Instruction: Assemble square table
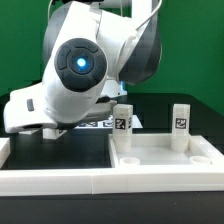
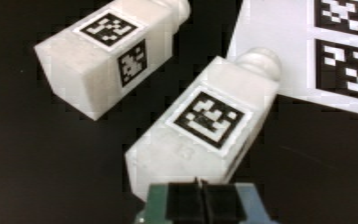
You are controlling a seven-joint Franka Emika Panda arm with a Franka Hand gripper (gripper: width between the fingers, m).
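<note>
My gripper (image 2: 194,192) clenched, empty, above lying leg (image 2: 202,120); second leg (image 2: 105,60) beside, near marker board (image 2: 318,50). Tabletop (image 1: 165,155) well back from bench's camera-side edge. Risk: descending shut, I'd shove leg askew.

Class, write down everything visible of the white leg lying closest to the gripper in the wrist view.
This leg is a white block, plastic by its look, with a narrower stub at one end. One black-and-white square tag faces up. It lies on its side on the black table, apart from a second lying leg, its stub close to the marker board; contact unclear. The shut gripper beside its wider end holds nothing.
</note>
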